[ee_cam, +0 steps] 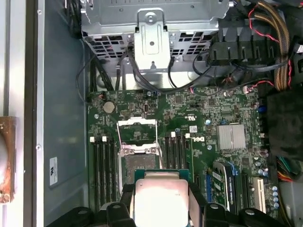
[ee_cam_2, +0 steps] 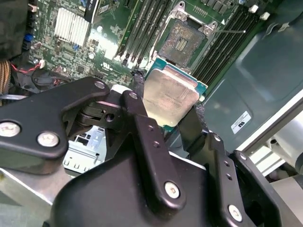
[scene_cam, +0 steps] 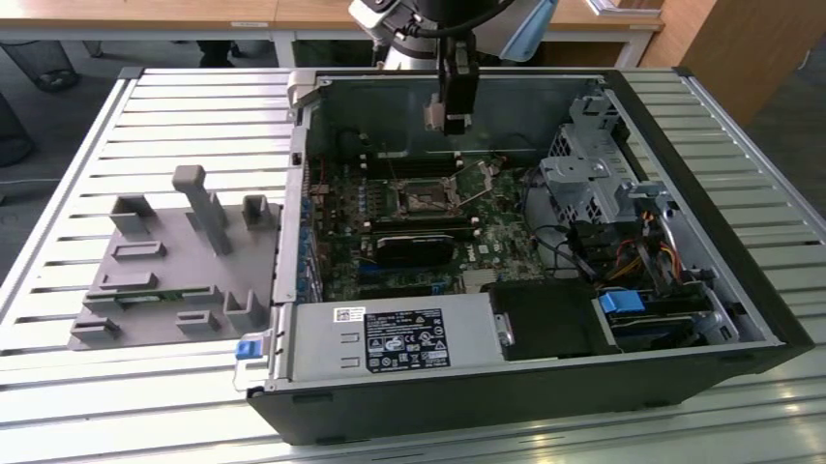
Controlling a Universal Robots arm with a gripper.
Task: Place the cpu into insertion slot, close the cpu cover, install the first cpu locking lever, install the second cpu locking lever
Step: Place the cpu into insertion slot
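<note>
My gripper (scene_cam: 451,118) hangs over the open computer case, shut on the cpu (ee_cam_2: 170,97), a flat square chip with a silver top and a green rim. In both wrist views the black fingers (ee_cam_2: 137,87) clamp two opposite edges of the cpu (ee_cam: 158,198). The insertion slot (ee_cam_2: 182,40) lies below and a little ahead of the chip, dark and bare on the green board (scene_cam: 420,196). Its cpu cover (ee_cam: 137,123) is swung open beside the insertion slot (ee_cam: 137,165). A thin wire locking lever (ee_cam_2: 232,31) sticks out past the socket.
Long black memory slots (ee_cam: 102,165) flank the socket. A silver heatsink (ee_cam: 231,136), a metal drive cage (scene_cam: 587,184), cables (scene_cam: 645,256) and the power supply (scene_cam: 387,338) crowd the case. A grey fixture block (scene_cam: 168,261) sits on the slatted table at the exterior view's left.
</note>
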